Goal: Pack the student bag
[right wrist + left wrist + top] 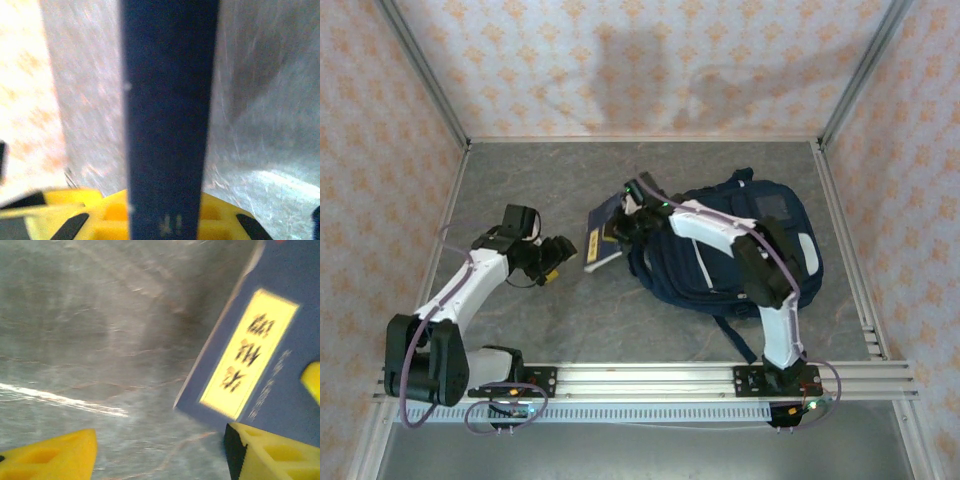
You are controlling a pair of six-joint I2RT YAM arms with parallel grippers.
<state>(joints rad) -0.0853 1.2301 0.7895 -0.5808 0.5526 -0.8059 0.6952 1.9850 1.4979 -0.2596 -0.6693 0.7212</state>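
Fingers of the left gripper (560, 258) stand spread over the table (520, 320), just left of a blue book (598, 250) (yellow label on its cover) which the right gripper (618, 228) pinches by its edge, while the student bag (775, 215) lies flat immediately right of that gripper, beneath the right arm.

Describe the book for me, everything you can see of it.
The book is slim and closed, with a dark blue cover, a yellow label printed with dark characters, and pale page edges. It is tilted, just left of the backpack. The jaws of the right arm grip it across its thickness. The left arm's jaws stand open near one corner. I can't tell whether it touches the table.
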